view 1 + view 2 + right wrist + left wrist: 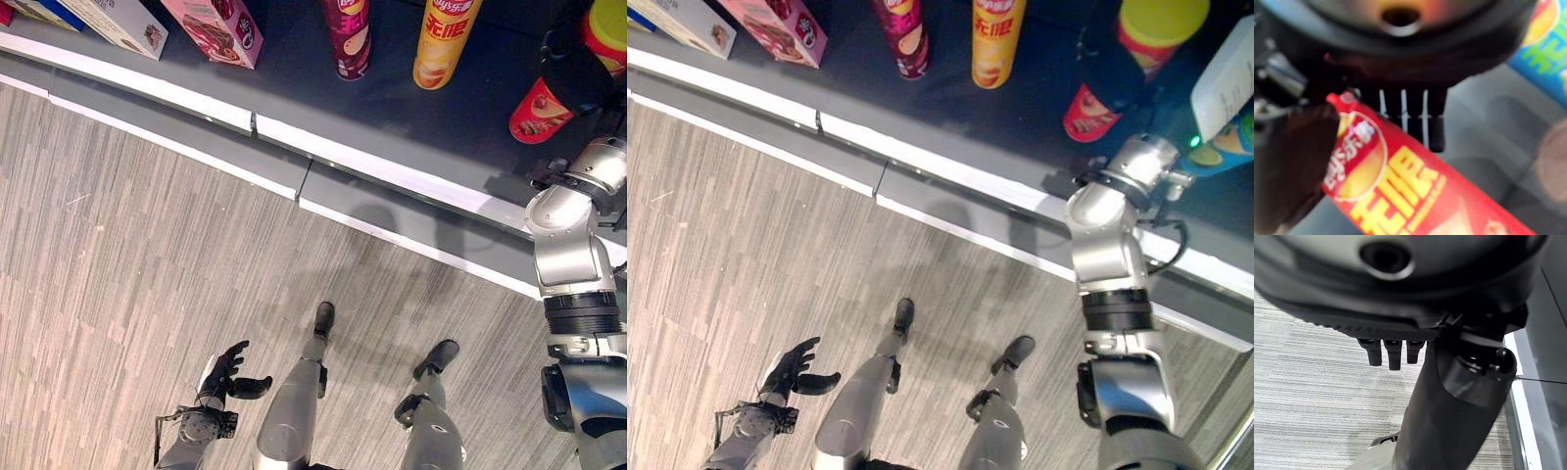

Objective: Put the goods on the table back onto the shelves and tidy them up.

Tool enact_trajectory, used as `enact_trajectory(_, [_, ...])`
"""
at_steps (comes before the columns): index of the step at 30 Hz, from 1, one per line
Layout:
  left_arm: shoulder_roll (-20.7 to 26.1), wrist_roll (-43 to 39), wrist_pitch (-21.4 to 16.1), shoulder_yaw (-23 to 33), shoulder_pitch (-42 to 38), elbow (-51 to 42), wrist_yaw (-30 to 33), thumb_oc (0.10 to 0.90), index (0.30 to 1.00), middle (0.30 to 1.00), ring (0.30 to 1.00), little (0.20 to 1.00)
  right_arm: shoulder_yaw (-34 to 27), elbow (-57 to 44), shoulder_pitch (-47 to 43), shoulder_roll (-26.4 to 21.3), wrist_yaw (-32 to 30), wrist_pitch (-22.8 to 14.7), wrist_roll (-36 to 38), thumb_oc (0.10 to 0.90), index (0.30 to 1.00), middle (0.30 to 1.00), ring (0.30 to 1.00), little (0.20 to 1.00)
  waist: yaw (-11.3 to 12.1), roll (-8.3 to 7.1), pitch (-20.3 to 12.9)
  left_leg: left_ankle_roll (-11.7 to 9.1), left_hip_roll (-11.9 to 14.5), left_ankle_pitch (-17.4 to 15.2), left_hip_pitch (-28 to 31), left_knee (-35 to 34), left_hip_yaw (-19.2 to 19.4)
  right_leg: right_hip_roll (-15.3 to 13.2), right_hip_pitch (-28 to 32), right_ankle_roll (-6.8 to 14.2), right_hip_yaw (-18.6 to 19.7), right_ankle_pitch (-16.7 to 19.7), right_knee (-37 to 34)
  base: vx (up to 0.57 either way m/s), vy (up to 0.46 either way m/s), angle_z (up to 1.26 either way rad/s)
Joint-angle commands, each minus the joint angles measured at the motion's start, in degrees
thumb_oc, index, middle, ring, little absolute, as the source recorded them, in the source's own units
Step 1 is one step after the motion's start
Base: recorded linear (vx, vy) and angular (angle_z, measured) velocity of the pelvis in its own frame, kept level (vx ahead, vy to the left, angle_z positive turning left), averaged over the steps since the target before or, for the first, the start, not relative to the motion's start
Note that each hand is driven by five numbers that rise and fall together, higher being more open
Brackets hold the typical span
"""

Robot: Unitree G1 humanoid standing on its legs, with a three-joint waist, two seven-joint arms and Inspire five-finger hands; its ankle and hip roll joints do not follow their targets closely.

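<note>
Red cylindrical chip can with a yellow lid (1122,73) is on the dark grey shelf board (1019,127) at far right, tilted: long axis leans with the lid end toward the far right, base end toward the near left. In the right wrist view the red can (1400,191) runs diagonally under the right hand (1400,105), thumb on one side of the can and the fingers (1436,128) on the other, curled round it in a grip. In the eye views the right hand (578,69) is a dark mass over the can's upper part.

Blue chip can (1225,147) lies just right of the red can. White piece at far right above it is the right hand's back plate. Left along the shelf: yellow-orange chip can (997,41) upright, then dark red chip can (901,37) upright, well apart from the held one. Further left a pink carton (774,27) and a beige carton (686,24). White strip edge (950,166) runs along the shelf front.

Left hand (227,372) hangs low at near left over the grey wood-grain floor (118,255), fingers loosely spread, holding nothing.
</note>
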Motion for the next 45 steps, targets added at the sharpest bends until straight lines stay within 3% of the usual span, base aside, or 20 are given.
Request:
enact_trajectory(1, [5.38,1.03,-1.19,-2.7,1.97,-0.21,2.23,0.8,0.9,0.9,0.9,0.9,-1.13,-3.65,-5.88,-6.69,-4.89,-4.52,0.12,0.4,0.3,0.3,0.3,0.3,1.53,0.67,-2.52,-1.28,0.76,0.76,-4.33,-0.3,-1.7,-5.89,-1.76,5.89,1.89,-5.2,8.58,0.0,0.0,0.0])
enact_trajectory(12, [5.39,0.81,-1.38,-2.97,1.41,-0.86,2.67,0.8,0.9,0.9,0.9,0.9,-0.41,-2.18,-6.19,-6.43,-5.42,-4.38,0.39,0.4,0.3,0.3,0.3,0.3,1.59,0.66,-2.17,-1.45,0.66,0.87,-5.55,0.06,-2.19,-5.8,-2.16,5.83,1.44,-5.34,8.57,0.01,-0.004,0.0])
enact_trajectory(13, [5.26,0.71,-1.32,-2.95,1.41,-0.76,2.66,0.8,0.9,0.9,0.9,0.9,-0.32,-1.94,-6.16,-6.43,-5.41,-4.26,0.51,0.4,0.3,0.3,0.3,0.3,1.5,0.64,-2.55,-1.71,0.9,-0.23,-4.97,-0.23,-2.36,-5.47,-1.64,6.34,2.09,-6.49,8.53,0.0,0.0,0.0])
enact_trajectory(14, [5.24,0.76,-1.36,-3.02,1.42,-0.74,2.69,0.8,0.9,0.9,0.9,0.9,-0.23,-1.75,-6.22,-6.53,-5.45,-4.23,0.56,0.4,0.3,0.3,0.3,0.3,1.52,0.78,-2.12,-1.46,0.58,0.84,-5.51,0.02,-2.2,-5.82,-2.17,5.81,1.44,-5.43,8.68,0.08,-0.015,0.01])
enact_trajectory(15, [5.07,0.91,-1.33,-3.24,1.32,-0.38,2.7,0.8,0.9,0.9,0.9,0.9,-0.03,-1.43,-6.42,-6.63,-5.62,-4.18,0.56,0.43,0.345,0.345,0.345,0.345,1.4,0.77,-2.5,-1.76,0.75,-0.25,-4.92,-0.34,-2.33,-5.5,-1.66,6.4,2.09,-6.48,8.53,0.0,0.0,0.0])
enact_trajectory(18, [4.97,1.1,-1.31,-3.6,1.2,-0.4,2.73,0.8,0.9,0.9,0.9,0.9,0.15,-1.1,-6.58,-6.58,-5.87,-4.13,0.75,0.8,0.9,0.9,0.9,0.9,1.31,0.87,-2.58,-1.73,0.75,-0.18,-4.85,-0.53,-2.38,-5.56,-1.64,6.48,2.05,-6.34,8.34,0.02,0.004,0.03])
enact_trajectory(32, [4.29,1.6,-0.86,-3.86,0.56,0.0,2.93,0.8,0.9,0.9,0.9,0.9,-0.1,-1.95,-3.78,-4.89,-5.85,-4.12,1.18,0.8,0.9,0.9,0.9,0.9,0.43,0.57,-3.47,-1.43,0.36,0.75,-4.43,-0.68,-1.83,-5.93,-0.95,6.18,1.31,-4.69,7.47,-0.02,0.01,0.02])
enact_trajectory(38, [2.52,2.56,1.44,-2.75,0.43,3.72,1.63,0.8,0.9,0.9,0.9,0.9,-0.87,-10.1,5.7,0.2,-0.37,-6.95,2.3,0.8,0.9,0.9,0.9,0.9,-1.23,-2.83,-6.64,-1.86,1.84,-0.1,-1.62,-0.31,-0.99,-4.61,2.31,5.99,1.04,-4.39,5.74,0.02,-0.042,0.01])
enact_trajectory(40, [1.86,3.5,2.54,-1.45,0.78,5.61,0.98,0.8,0.9,0.9,0.9,0.9,-1.26,-14.22,12.15,3.67,3.24,-8.68,3.76,0.8,0.9,0.9,0.9,0.9,-2.42,-4.71,-8.5,-1.96,2.92,-0.54,0.59,-0.64,-0.22,-4.03,4.21,5.97,0.92,-4.12,4.6,0.09,-0.054,-0.17])
enact_trajectory(41, [1.35,4.48,3.48,0.38,1.51,7.15,0.8,0.8,0.9,0.9,0.9,0.9,-1.52,-18.53,19.14,7.08,7.69,-10.13,5.38,0.8,0.9,0.9,0.9,0.9,-3.95,-6.63,-10.94,-2.05,4.11,-1.08,3.54,-1.29,1.04,-3.29,6.43,5.92,0.93,-3.83,3.38,0.13,-0.033,-0.2])
enact_trajectory(45, [0.89,6.16,4.99,4.5,3.07,9.97,0.44,0.8,0.9,0.9,0.9,0.9,-2.46,-23.65,31.08,10.56,16.33,-12.67,10.47,0.8,0.9,0.9,0.9,0.9,-7.5,-9.36,-16.09,-2.27,5.86,-1.9,9.76,-3.04,4.42,-1.68,9.94,5.88,2.09,-3.69,1.21,0.12,0.01,-0.36])
